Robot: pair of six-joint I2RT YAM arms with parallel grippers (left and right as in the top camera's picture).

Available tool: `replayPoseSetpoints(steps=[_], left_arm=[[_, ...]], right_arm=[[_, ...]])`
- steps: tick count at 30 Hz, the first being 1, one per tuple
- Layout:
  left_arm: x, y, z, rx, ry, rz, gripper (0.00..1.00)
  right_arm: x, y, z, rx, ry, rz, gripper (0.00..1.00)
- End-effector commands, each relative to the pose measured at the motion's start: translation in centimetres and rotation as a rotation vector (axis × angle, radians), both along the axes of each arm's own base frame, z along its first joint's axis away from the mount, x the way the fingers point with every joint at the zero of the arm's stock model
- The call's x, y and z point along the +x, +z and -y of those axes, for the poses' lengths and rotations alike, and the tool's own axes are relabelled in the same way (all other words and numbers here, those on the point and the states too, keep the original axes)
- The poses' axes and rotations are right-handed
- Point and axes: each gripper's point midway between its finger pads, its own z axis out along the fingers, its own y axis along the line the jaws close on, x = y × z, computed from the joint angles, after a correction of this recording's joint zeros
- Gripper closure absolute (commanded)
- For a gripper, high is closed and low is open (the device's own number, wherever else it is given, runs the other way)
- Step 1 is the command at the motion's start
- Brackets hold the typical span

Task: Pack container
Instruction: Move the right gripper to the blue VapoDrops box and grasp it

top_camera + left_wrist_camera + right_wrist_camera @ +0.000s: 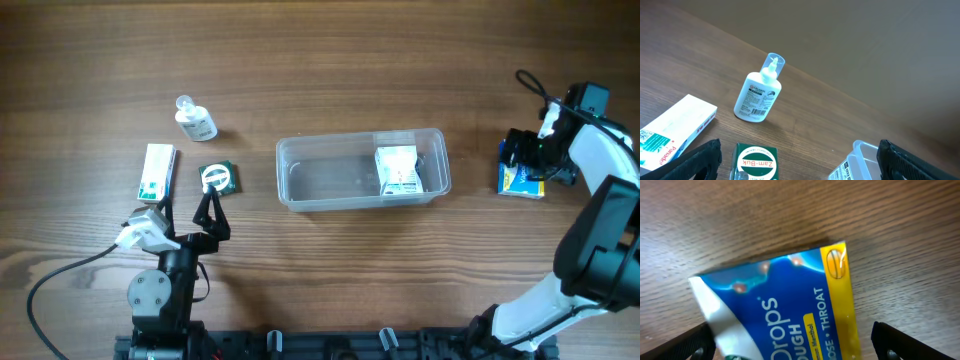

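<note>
The clear container stands at the table's middle and holds a white box at its right end. Its corner also shows in the left wrist view. My left gripper is open and empty, just in front of a green Zam-Buk box, which lies between its fingers in the left wrist view. My right gripper is open, low over a blue and yellow cough drops box at the far right. Its fingers straddle that box with a gap on the right side.
A small white bottle lies at the back left, also in the left wrist view. A long white and green box lies left of the Zam-Buk box, its end showing in the left wrist view.
</note>
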Motion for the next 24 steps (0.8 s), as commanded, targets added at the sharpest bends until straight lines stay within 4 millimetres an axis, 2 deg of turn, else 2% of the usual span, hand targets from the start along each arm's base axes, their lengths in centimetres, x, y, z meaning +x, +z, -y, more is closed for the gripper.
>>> replayPoseSetpoints(steps=[1, 2, 3, 4, 7, 9, 11, 14, 15, 18, 21, 22, 24], left_arm=[[0.0, 0.0, 0.1, 0.019, -0.01, 0.007, 0.0], [0.0, 0.0, 0.1, 0.019, -0.01, 0.006, 0.0], [0.0, 0.0, 0.1, 0.019, -0.01, 0.007, 0.0], [0.0, 0.0, 0.1, 0.019, -0.01, 0.007, 0.0], [0.0, 0.0, 0.1, 0.019, -0.01, 0.006, 0.0], [0.0, 0.0, 0.1, 0.019, -0.01, 0.007, 0.0], [0.0, 0.0, 0.1, 0.019, -0.01, 0.007, 0.0], [0.0, 0.0, 0.1, 0.019, -0.01, 0.006, 0.0], [0.0, 0.0, 0.1, 0.019, -0.01, 0.006, 0.0], [0.0, 0.0, 0.1, 0.019, -0.01, 0.006, 0.0], [0.0, 0.0, 0.1, 0.019, -0.01, 0.006, 0.0], [0.0, 0.0, 0.1, 0.019, -0.01, 0.006, 0.0], [0.0, 0.0, 0.1, 0.019, -0.01, 0.006, 0.0]], right_arm=[[-1.0, -2.5, -0.9, 0.047, -0.008, -0.068, 0.01], [-1.2, -2.8, -1.0, 0.053, -0.017, -0.079, 0.01], [-1.4, -3.0, -1.1, 0.056, -0.031, -0.088, 0.07], [-1.4, -3.0, -1.1, 0.06, -0.047, -0.092, 0.08], [-1.3, -2.0, -1.1, 0.061, -0.071, -0.073, 0.12], [-1.1, -0.5, -1.1, 0.06, -0.096, -0.044, 0.19], [-0.8, 2.1, -1.4, 0.064, -0.093, 0.008, 0.29], [-1.1, 6.8, -2.7, 0.067, -0.088, 0.097, 0.29], [-1.2, 7.8, -3.2, 0.068, -0.078, 0.115, 0.29], [-3.0, 13.0, -7.2, 0.082, 0.011, 0.188, 0.29], [-4.7, 16.5, -11.4, 0.083, 0.118, 0.252, 0.29], [-5.3, 17.8, -13.5, 0.096, 0.155, 0.286, 0.29], [-5.9, 19.2, -16.6, 0.127, 0.206, 0.332, 0.29]])
